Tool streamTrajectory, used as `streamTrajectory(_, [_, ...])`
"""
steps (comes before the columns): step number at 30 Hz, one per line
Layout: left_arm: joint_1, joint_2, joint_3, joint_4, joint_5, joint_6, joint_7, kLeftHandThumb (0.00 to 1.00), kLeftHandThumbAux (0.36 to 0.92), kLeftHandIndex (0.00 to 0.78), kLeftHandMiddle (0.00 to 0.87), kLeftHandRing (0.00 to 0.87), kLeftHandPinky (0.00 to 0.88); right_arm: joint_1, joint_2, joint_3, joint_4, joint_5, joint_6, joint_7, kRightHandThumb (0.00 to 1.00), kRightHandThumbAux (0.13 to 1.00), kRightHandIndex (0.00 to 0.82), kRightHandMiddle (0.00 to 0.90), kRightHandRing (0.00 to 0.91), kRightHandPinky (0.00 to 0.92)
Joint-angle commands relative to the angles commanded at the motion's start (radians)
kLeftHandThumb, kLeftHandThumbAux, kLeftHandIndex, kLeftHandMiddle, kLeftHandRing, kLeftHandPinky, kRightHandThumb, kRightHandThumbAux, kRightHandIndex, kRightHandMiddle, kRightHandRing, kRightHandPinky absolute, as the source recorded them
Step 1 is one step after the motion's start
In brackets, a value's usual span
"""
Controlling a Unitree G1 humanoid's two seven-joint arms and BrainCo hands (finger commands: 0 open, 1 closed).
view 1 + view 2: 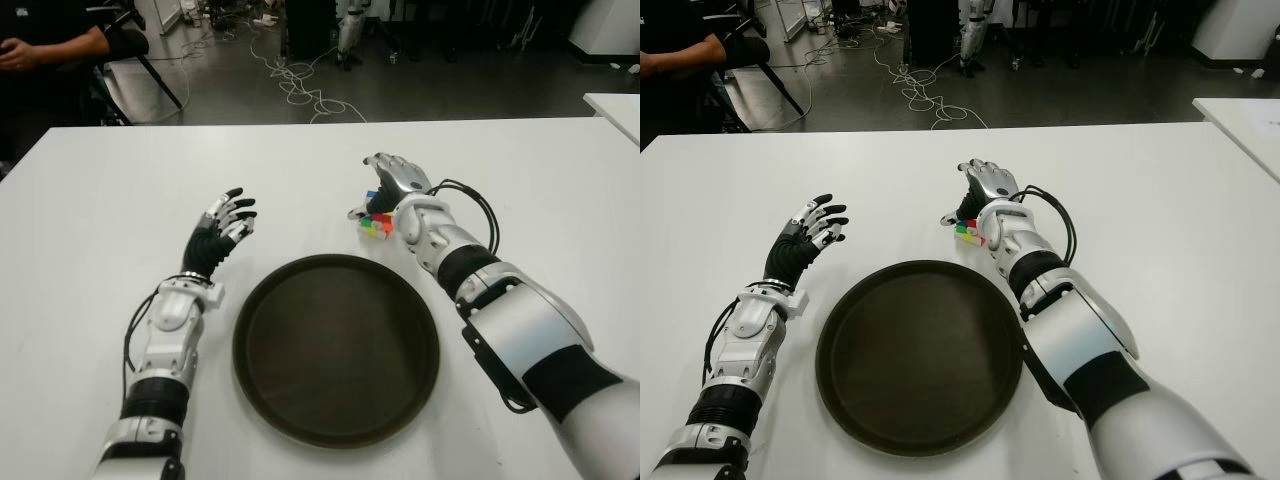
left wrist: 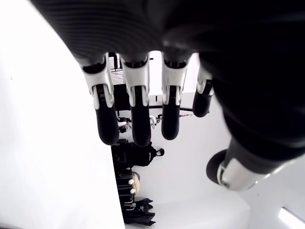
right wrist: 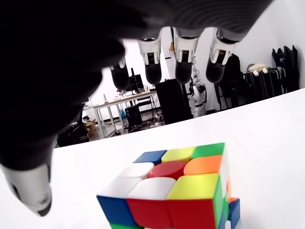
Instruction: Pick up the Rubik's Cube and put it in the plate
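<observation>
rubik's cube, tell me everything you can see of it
The Rubik's Cube is a scrambled, glossy plastic cube with red, yellow, white, blue, green and orange tiles. It sits on the white table, just beyond the dark plate's far rim. The right hand arches over it, fingers open, not touching that shows.

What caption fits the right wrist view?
Open right hand poised over the cube on the white table.

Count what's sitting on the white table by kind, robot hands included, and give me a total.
Rubik's Cube: 1
Plate: 1
Robot hands: 2, left hand and right hand
Total: 4
</observation>
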Motion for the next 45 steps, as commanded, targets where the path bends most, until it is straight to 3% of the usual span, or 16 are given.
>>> streamTrajectory(31, [-0.008,-0.001,0.005,0.015,-0.006,-0.006,-0.003,0.313,0.659,0.137,0.229,0.233,0.282,-0.007,-0.011,0.038,0.002,-0.012,0.006,0.039,0.0,0.622,0.0,0.0,0.0,0.0])
streamTrajectory(45, [-0.001,0.003,-0.005,0.003,0.008,-0.001,0.001,0.293,0.655,0.144,0.234,0.235,0.275,0.014,-0.014,0.045,0.007,-0.013,0.006,0.059,0.0,0.633,0.0,0.0,0.0,0.0])
